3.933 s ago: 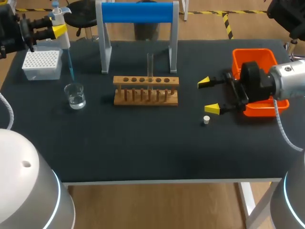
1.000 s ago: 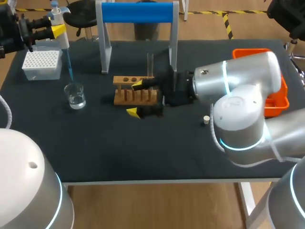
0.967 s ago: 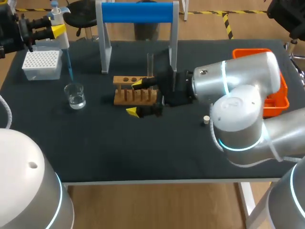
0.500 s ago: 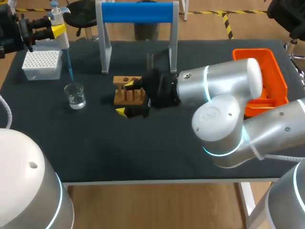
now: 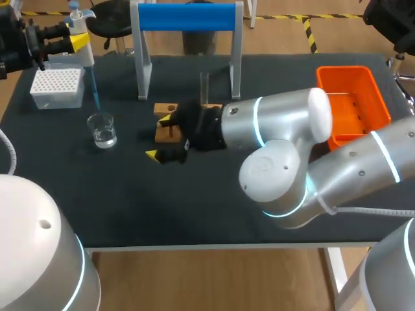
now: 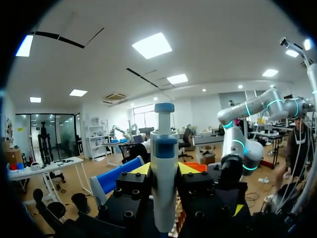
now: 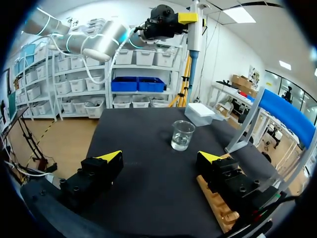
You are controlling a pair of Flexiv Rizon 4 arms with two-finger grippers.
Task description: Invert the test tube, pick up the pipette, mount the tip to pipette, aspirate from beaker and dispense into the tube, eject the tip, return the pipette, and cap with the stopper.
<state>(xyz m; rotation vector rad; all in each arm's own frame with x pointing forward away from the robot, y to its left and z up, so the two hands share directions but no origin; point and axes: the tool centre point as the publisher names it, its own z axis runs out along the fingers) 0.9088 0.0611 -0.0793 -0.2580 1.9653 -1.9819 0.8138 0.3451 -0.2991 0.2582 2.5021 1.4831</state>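
My left gripper (image 5: 76, 41) is shut on the white pipette (image 5: 84, 48), whose blue tip (image 5: 95, 91) points down just above the glass beaker (image 5: 102, 129) of clear liquid. In the left wrist view the pipette (image 6: 164, 163) stands upright between the yellow fingertips. My right gripper (image 5: 159, 137) is open at the left end of the wooden rack (image 5: 167, 109), between rack and beaker, with nothing between its fingers. The test tube (image 5: 204, 87) stands upright behind the right arm. In the right wrist view the beaker (image 7: 182, 135) lies ahead of the open gripper (image 7: 159, 157). The stopper is hidden.
A white tip box (image 5: 57, 87) sits at the far left behind the beaker. A blue-topped stand (image 5: 186, 18) rises behind the rack. An orange bin (image 5: 353, 103) is at the right. My right arm covers most of the rack and the table's middle.
My right arm has swept left across the rack, its open gripper now near the rack's left end. The left arm with the pipette has kept still.
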